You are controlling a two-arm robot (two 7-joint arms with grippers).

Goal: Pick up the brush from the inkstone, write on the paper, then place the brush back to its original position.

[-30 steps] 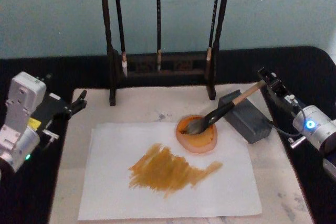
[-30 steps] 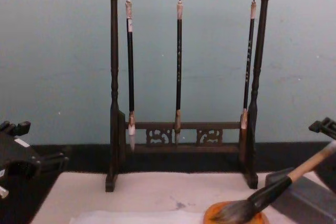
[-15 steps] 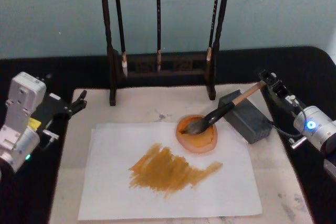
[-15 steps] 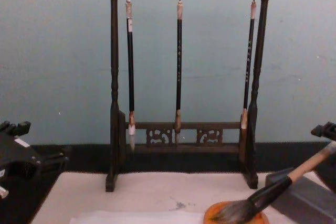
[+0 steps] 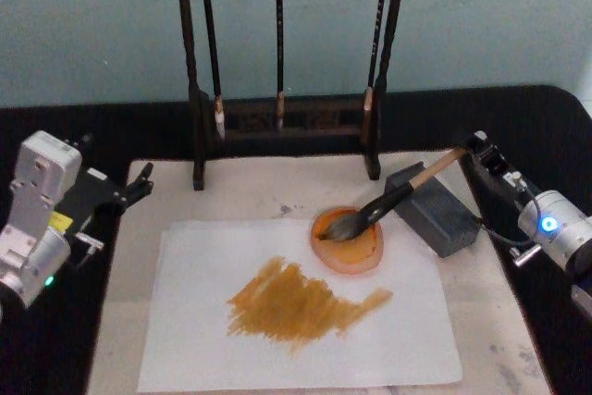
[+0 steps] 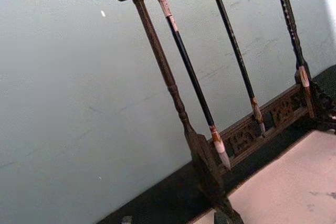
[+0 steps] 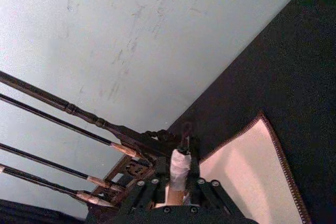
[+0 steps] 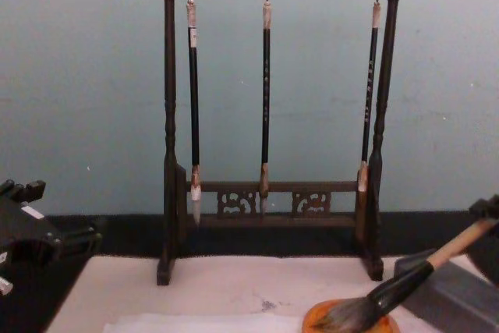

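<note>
Black worktop with a pale mat. Head view: paper on the mat, brown strokes front-left of the dish. Dish sits at the paper's far edge. Brush has its bristles in the dish and its handle on a grey block right of the dish. Right hand at the handle's end; left hand idle far left of the dish. Left wrist view: rack with thin brushes. Right wrist view: hand pinches the brush's pale cap. Chest view: handle slopes up rightward from the dish.
</note>
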